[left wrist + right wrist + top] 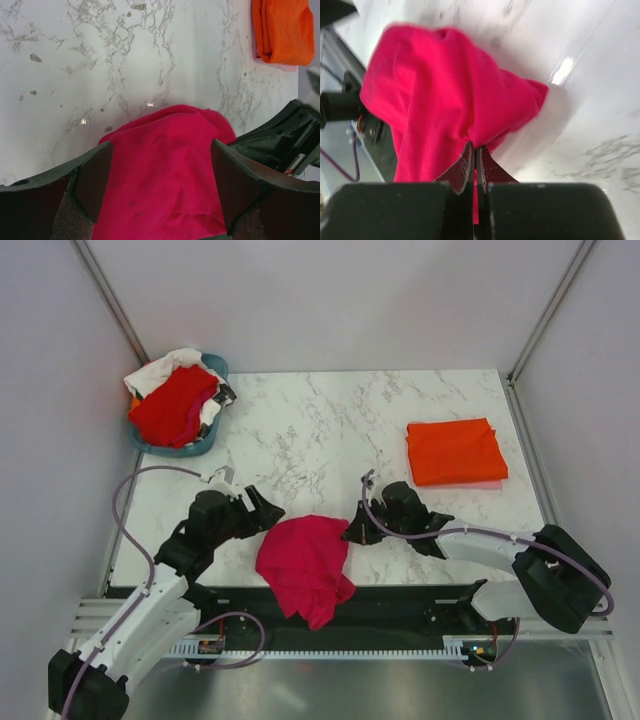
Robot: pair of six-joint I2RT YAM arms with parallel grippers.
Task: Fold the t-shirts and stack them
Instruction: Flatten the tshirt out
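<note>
Right pincer [475, 150] clamped together on magenta t-shirt [445, 90] edge. Left pincer [161, 150] wide apart, the t-shirt seen between its fingers. Basket [217, 367] visible from top only.

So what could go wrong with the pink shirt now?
1. The right jaws pinch only a thin bit of the pink shirt, so it might slip out when pulled.
2. Part of the shirt hangs over the near edge of the table and could slide off.
3. The left jaws are open around it, gripping nothing, so a one-sided pull may bunch it up.
</note>
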